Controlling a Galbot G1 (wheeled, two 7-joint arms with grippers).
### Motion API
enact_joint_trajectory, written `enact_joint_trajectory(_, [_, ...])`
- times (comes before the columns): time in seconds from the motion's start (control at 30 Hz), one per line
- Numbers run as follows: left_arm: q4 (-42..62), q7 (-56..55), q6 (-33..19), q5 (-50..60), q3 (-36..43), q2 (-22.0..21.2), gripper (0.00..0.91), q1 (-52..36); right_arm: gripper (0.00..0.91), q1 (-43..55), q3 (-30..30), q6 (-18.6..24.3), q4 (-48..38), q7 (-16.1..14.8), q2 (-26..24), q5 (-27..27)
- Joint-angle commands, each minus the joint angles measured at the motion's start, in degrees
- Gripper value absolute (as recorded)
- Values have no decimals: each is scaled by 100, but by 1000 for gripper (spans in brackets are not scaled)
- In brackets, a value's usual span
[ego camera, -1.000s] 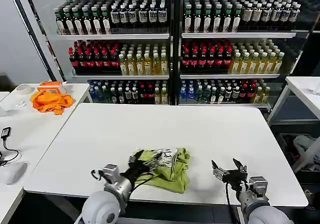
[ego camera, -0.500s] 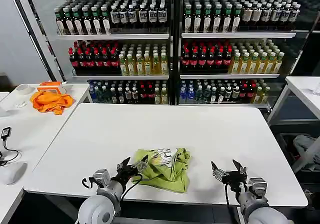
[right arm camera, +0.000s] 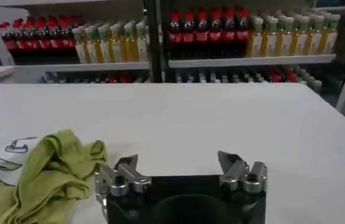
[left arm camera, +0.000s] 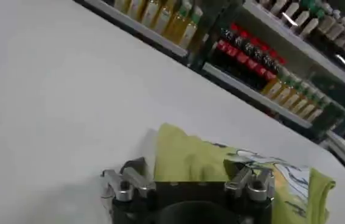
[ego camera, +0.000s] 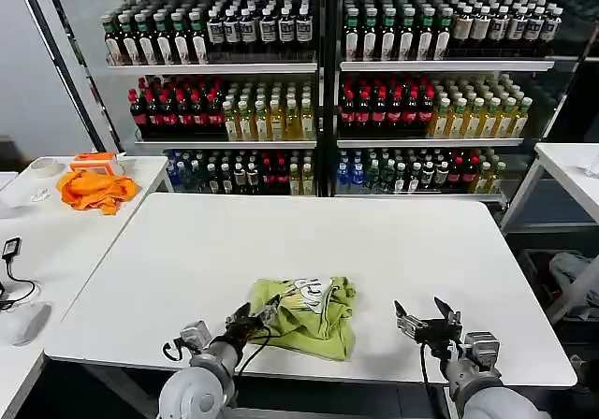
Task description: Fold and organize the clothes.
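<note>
The light yellow-green T-shirt [ego camera: 314, 314] lies crumpled near the front edge of the white table [ego camera: 281, 237], its white print [ego camera: 304, 293] facing up. My left gripper [ego camera: 255, 314] sits low at the shirt's left edge and is open. In the left wrist view the shirt's left part lies just beyond the left gripper [left arm camera: 187, 178], between the lines of its spread jaws. My right gripper [ego camera: 423, 314] hovers open over bare table to the right of the shirt. The right wrist view shows the right gripper [right arm camera: 178, 165] with nothing in it and the shirt [right arm camera: 44, 167] off to one side.
Shelves of bottles [ego camera: 318, 82] stand behind the table. A bright orange cloth [ego camera: 94, 190] and a tape roll [ego camera: 42, 166] lie on the side table at left. Another white table [ego camera: 571, 171] stands at right. Bare tabletop stretches behind the shirt.
My left gripper has drawn back from on top of the shirt's left part toward the table's front edge, now at the shirt's edge. The shirt has settled. The right gripper has barely moved.
</note>
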Motion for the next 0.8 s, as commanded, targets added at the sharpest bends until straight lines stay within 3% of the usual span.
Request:
enact_joint_trajectory(0.03, [231,-8,-39,-344,-67,-199,181,-39,907,-11,6,-1,3,3,4,-1])
enact_joint_trajectory(0.17, [373,5,-53,-574,-144,-249,131,-96,907,-22,20,-2,-1,3,8,0])
enact_joint_trajectory(0.6, [350,76,-101,-1320,-397,-549,101,-71,907,32,-29,-5,-58,8,62,7])
enact_joint_trajectory(0.8, [-95,51,-63,-1826,-941,-507,91,-57,907,57,-43,-6,-67,9,94,7])
